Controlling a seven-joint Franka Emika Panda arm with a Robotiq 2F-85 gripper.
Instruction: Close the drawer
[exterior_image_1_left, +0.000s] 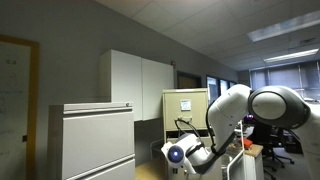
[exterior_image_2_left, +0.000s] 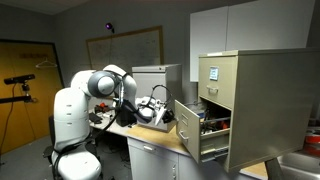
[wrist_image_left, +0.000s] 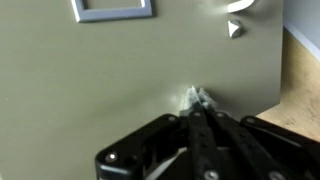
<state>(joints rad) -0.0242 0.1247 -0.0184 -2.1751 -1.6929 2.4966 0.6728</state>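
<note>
The drawer (exterior_image_2_left: 190, 125) of the tall beige filing cabinet (exterior_image_2_left: 255, 100) stands pulled out, with clutter visible inside. In the wrist view its flat beige front (wrist_image_left: 120, 70) fills the picture, with a label holder (wrist_image_left: 112, 10) at the top and a handle (wrist_image_left: 240, 5) at the top right. My gripper (wrist_image_left: 200, 98) is shut and empty, its fingertips together against the drawer front. In an exterior view the gripper (exterior_image_2_left: 167, 117) sits right at the drawer front. In an exterior view the cabinet (exterior_image_1_left: 185, 105) stands behind my arm, and the gripper is not clearly seen there.
A wide pale grey lateral cabinet (exterior_image_1_left: 95, 140) stands near the camera. White wall cabinets (exterior_image_2_left: 250, 30) hang above the filing cabinet. A counter (exterior_image_2_left: 150, 142) with clutter runs under my arm. A camera on a tripod (exterior_image_2_left: 20, 80) stands by the yellow door.
</note>
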